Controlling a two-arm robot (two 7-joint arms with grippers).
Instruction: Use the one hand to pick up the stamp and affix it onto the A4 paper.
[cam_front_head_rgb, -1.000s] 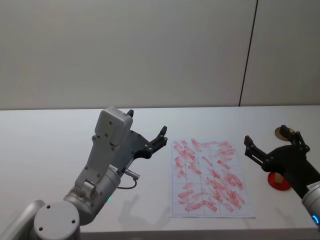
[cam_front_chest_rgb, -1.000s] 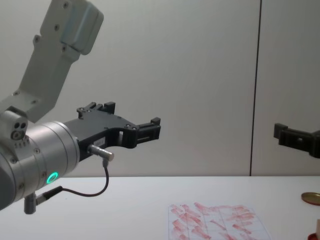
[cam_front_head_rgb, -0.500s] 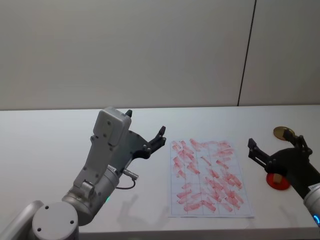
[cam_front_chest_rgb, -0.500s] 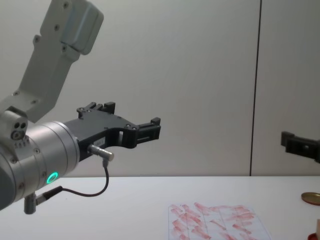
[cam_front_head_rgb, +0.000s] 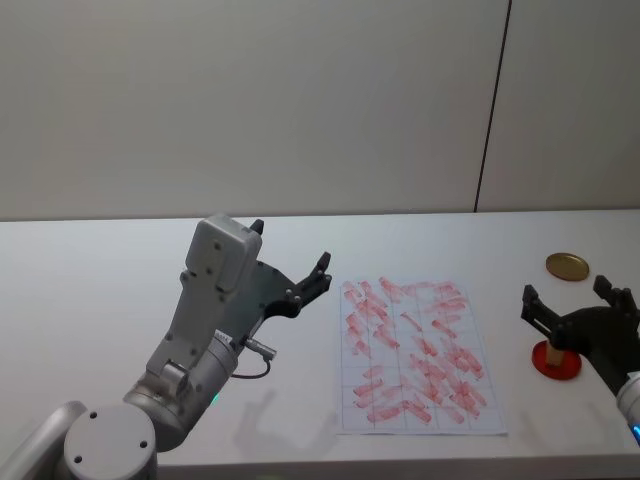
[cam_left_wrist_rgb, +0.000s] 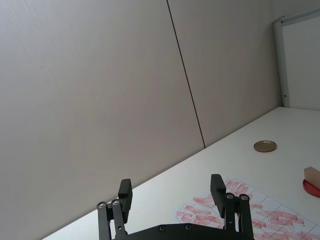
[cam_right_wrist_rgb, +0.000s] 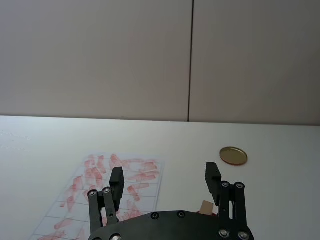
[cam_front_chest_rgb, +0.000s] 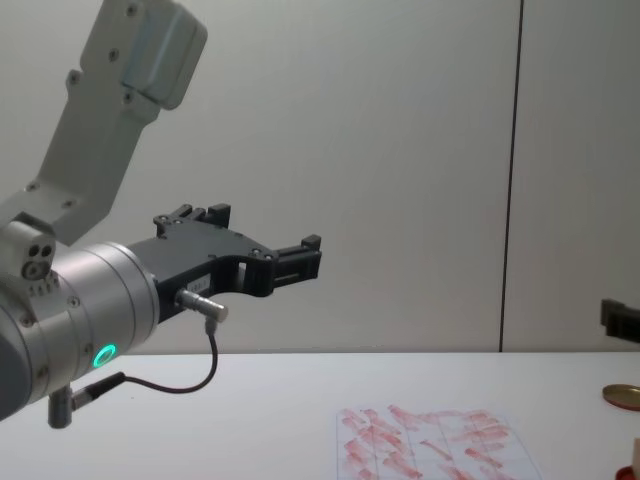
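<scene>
Since 1 s ago your R gripper (cam_front_head_rgb: 566, 296) has pulled back toward the robot's right. In head view it's gone from close to the sheet's right edge to a spot over the red pad (cam_front_head_rgb: 557, 366). In chest view it's slid out to the right edge. Its fingers are spread wide w/ nothing btwn them, so the claw's open & empty.

Your L gripper (cam_front_head_rgb: 290, 247) hasn't budged. It's raised above the white table (cam_front_head_rgb: 100, 270), left of the sheet, fingers likewise apart, nothing held.

The stamp (cam_left_wrist_rgb: 312, 175) is a small tan block standing on the red pad, to the right of the A4 paper (cam_front_head_rgb: 420, 355) & clear of it. It's not picked up yet. In R wrist view you get a tan corner of it just past the gripper body, btwn the two finger bases. Neither finger touches it as far as you can tell.

The A4 paper lies flat on the table btwn the two arms. It has faint grid lines & is covered w/ red-pink marks.

The gold disc (cam_front_head_rgb: 567, 266) lies flat farther back than the pad, apart from both the stamp & the sheet.
</scene>
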